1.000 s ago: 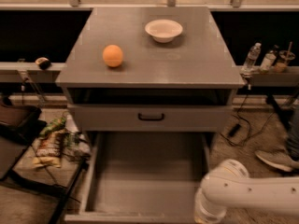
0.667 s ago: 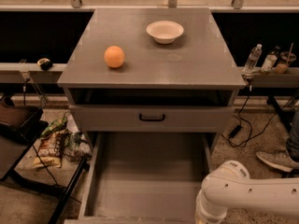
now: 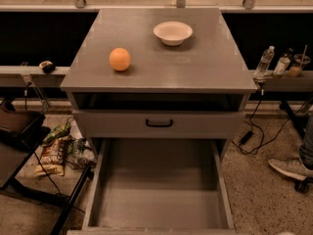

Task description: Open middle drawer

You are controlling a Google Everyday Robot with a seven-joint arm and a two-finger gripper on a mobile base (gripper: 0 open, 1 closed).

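Observation:
The middle drawer point(image 3: 159, 199) stands pulled far out of the grey cabinet, toward the bottom of the camera view. Its plain grey tray is empty, and its front lies at the frame's bottom edge with the handle out of view. Above it, another grey drawer front with a black bar handle point(image 3: 159, 123) is closed. My gripper and arm are out of view.
An orange point(image 3: 120, 59) and a white bowl point(image 3: 172, 32) sit on the cabinet top point(image 3: 210, 67). Bottles point(image 3: 264, 61) stand on a ledge to the right, above cables and a person's shoe point(image 3: 288, 168). Snack bags point(image 3: 54, 155) and a black stand leg point(image 3: 73, 199) lie at the left.
The white arm section that showed at the lower right has left the view. The drawer is still open, and the orange and bowl have not moved.

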